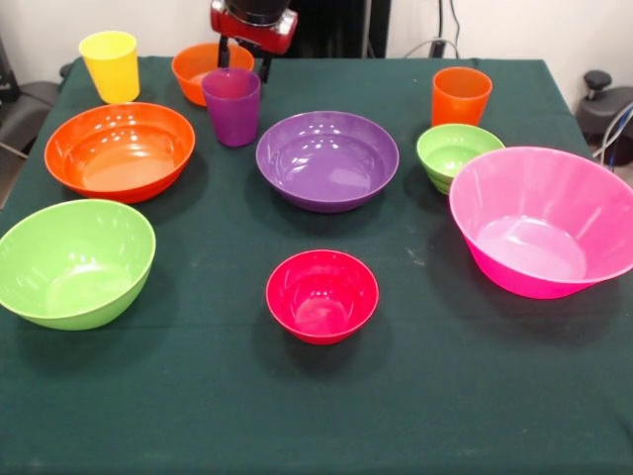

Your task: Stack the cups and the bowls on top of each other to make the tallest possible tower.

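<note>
The green-clothed bench [316, 416] holds everything unstacked. The end effector [245, 61], open and empty above the purple cup [231, 106], could tip it against the small orange bowl [198, 67] just behind.

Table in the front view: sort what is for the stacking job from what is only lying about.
For the job: yellow cup, purple cup, orange cup; pink bowl, lime bowl, large orange bowl, purple bowl, red bowl, small green bowl, small orange bowl.
Lying about: nothing; only the green cloth.

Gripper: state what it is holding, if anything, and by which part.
Nothing is held. The gripper hangs open above and behind the purple cup, near the small orange bowl, its jaws gripping neither.
</note>
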Action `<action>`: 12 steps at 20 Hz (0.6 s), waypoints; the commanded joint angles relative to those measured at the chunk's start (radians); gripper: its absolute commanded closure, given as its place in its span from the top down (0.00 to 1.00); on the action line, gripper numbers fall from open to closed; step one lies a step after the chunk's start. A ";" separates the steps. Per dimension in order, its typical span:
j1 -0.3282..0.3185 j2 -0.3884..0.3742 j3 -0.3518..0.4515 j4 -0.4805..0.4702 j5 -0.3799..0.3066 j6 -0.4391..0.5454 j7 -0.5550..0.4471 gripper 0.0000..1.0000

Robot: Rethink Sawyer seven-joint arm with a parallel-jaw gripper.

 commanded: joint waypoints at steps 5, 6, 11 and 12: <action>-0.072 0.006 0.194 -0.049 -0.139 -0.052 -0.105 1.00; -0.075 0.005 0.199 -0.050 -0.145 -0.049 -0.100 1.00; -0.082 0.001 0.211 -0.050 -0.170 -0.042 -0.077 1.00; -0.082 0.001 0.212 -0.051 -0.170 -0.039 -0.075 1.00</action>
